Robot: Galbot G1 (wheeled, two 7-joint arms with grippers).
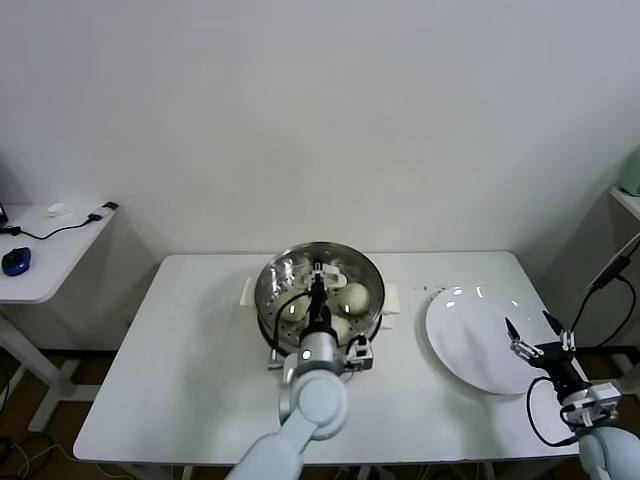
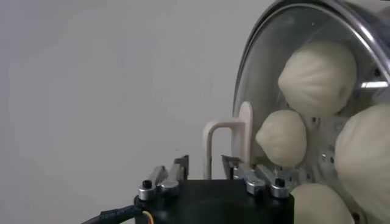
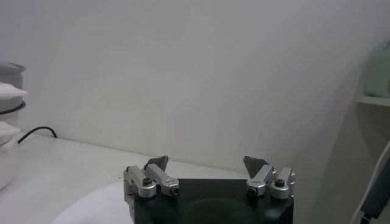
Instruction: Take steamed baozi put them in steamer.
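Note:
The steamer (image 1: 268, 290) stands mid-table on its white base. A round glass lid (image 2: 256, 67) with a cream loop handle (image 2: 226, 141) lies on it. Several cream-white baozi sit inside under the glass, among them one (image 1: 353, 296) at the right, and they also show in the left wrist view (image 2: 317, 79). My left gripper (image 1: 318, 285) hangs over the lid, open, with its fingers (image 2: 181, 167) above and below the grip bar of the handle and not touching it. My right gripper (image 1: 535, 335) is open and empty over the right part of the white plate (image 1: 470, 345).
The plate is bare. The steamer's white side handles (image 1: 392, 298) stick out left and right. A low side table (image 1: 40, 265) with a blue mouse and a cable stands at the far left. A shelf (image 1: 628, 195) is at the far right.

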